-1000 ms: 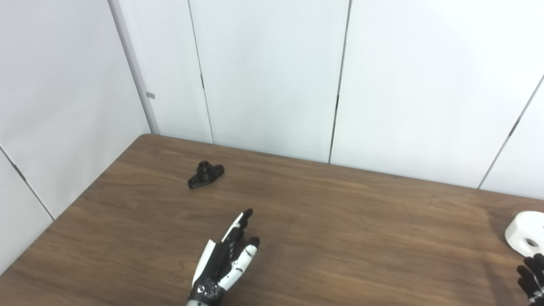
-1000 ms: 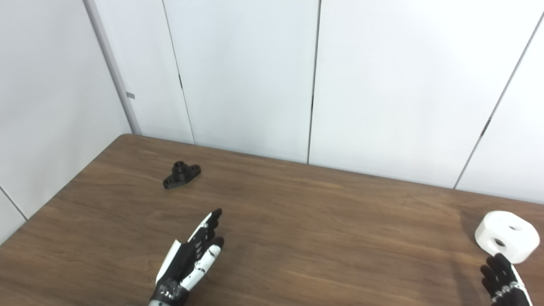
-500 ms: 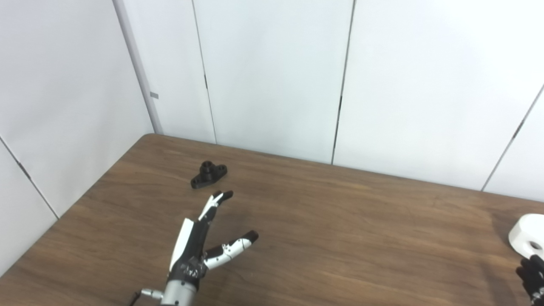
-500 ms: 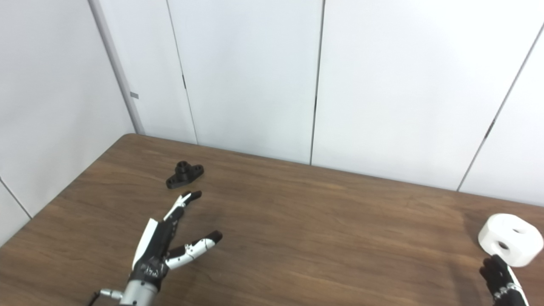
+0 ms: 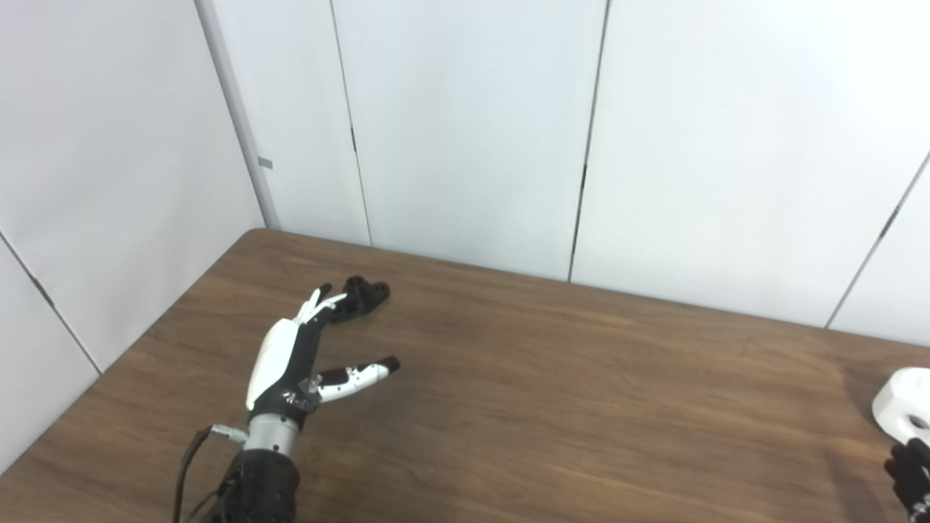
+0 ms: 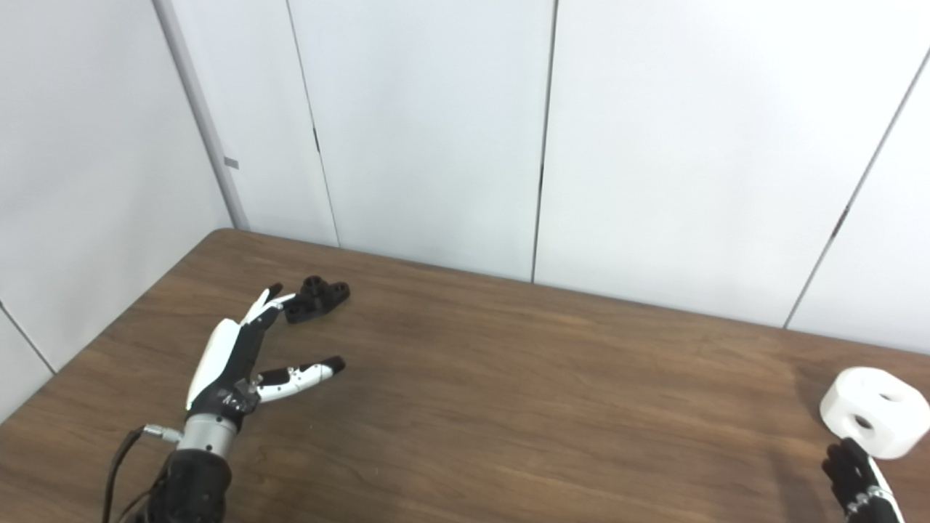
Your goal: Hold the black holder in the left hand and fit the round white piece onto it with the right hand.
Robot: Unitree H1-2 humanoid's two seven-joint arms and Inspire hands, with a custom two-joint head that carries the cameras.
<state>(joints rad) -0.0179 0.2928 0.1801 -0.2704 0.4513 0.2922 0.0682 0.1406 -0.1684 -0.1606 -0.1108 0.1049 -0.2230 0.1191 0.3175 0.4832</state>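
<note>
The small black plastic holder (image 6: 317,297) lies on the brown wood-grain table (image 6: 508,392) at about ten o'clock. The left hand (image 6: 240,356) reaches it, fingers spread wide, holding nothing. At four o'clock, the round white piece (image 6: 874,412) sits just beyond the right hand (image 6: 857,485), whose spread cannot be told.

The left hand (image 6: 231,367) has a white shell on its back and a black frame below. Its fingers (image 6: 270,302) are black and white with black tips, and the thumb (image 6: 305,374) is white with black bands. A silver wrist ring (image 6: 203,436) joins a black forearm (image 6: 185,483). A black cable (image 6: 120,457) runs along it. The right hand (image 6: 861,483) is black, with small silver screws.
</note>
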